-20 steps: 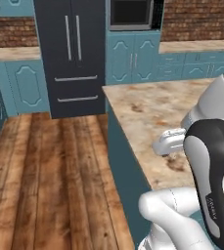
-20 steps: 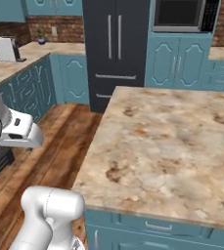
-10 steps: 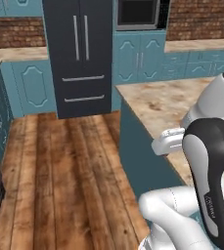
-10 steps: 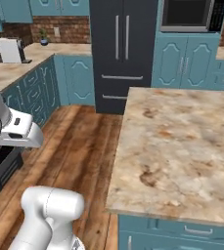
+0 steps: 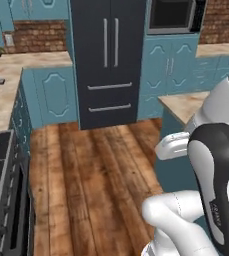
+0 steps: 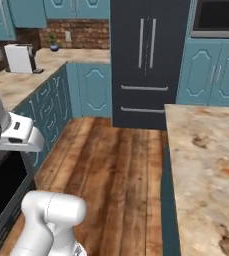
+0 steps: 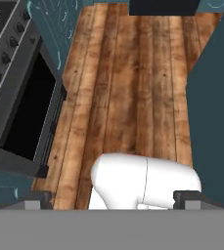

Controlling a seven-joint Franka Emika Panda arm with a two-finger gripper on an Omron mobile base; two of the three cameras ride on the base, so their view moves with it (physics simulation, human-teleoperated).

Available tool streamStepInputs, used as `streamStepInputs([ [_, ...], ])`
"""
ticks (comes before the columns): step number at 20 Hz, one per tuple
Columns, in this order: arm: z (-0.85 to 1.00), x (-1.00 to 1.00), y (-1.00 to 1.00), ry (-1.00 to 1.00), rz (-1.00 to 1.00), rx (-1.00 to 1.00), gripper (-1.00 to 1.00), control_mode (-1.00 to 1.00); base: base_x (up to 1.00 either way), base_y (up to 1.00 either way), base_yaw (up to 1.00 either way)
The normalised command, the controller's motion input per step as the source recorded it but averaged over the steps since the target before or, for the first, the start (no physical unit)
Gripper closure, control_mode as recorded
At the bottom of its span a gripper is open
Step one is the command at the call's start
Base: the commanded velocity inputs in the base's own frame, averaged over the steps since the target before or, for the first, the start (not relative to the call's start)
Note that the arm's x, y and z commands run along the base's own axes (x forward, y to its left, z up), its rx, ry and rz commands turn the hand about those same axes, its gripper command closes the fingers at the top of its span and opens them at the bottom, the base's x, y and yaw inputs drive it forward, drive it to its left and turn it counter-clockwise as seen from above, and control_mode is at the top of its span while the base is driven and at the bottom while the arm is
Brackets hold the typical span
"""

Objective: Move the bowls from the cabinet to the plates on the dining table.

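**Arm tucked, tool wide, nothing held**

I see the arm folded over the base, hand pointing down at the wood floor [image 7: 133, 73]. Tool [image 7: 113, 199] jaws spread wide, empty between the fingertips [image 7: 189, 197]. Oven [image 7: 20, 107] sits off one side. Dining table [image 6: 206, 165] tabletop corner is bare at its near and left edges. Bowls, plates: can't spot any. Black fridge [image 6: 148, 60] straight ahead.

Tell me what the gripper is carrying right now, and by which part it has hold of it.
Nothing is held. In the hand view the gripper is open, its two fingertips far apart, with wooden floor beyond.
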Motion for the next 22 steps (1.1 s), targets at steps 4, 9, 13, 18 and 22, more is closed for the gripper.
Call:
streamStepInputs([
  [4, 0.0, 0.0, 0.0, 0.0, 0.0, 0.0, -1.0, 1.0, 1.0, 0.72, 0.0],
  [9, 0.0, 0.0, 0.0, 0.0, 0.0, 0.0, -1.0, 1.0, 1.0, 0.39, 0.0],
  [13, 0.0, 0.0, 0.0, 0.0, 0.0, 0.0, -1.0, 1.0, 1.0, 0.2, 0.0],
  [18, 0.0, 0.0, 0.0, 0.0, 0.0, 0.0, -1.0, 1.0, 1.0, 0.27, -0.01],
  [22, 0.0, 0.0, 0.0, 0.0, 0.0, 0.0, -1.0, 1.0, 1.0, 0.45, 0.01],
])
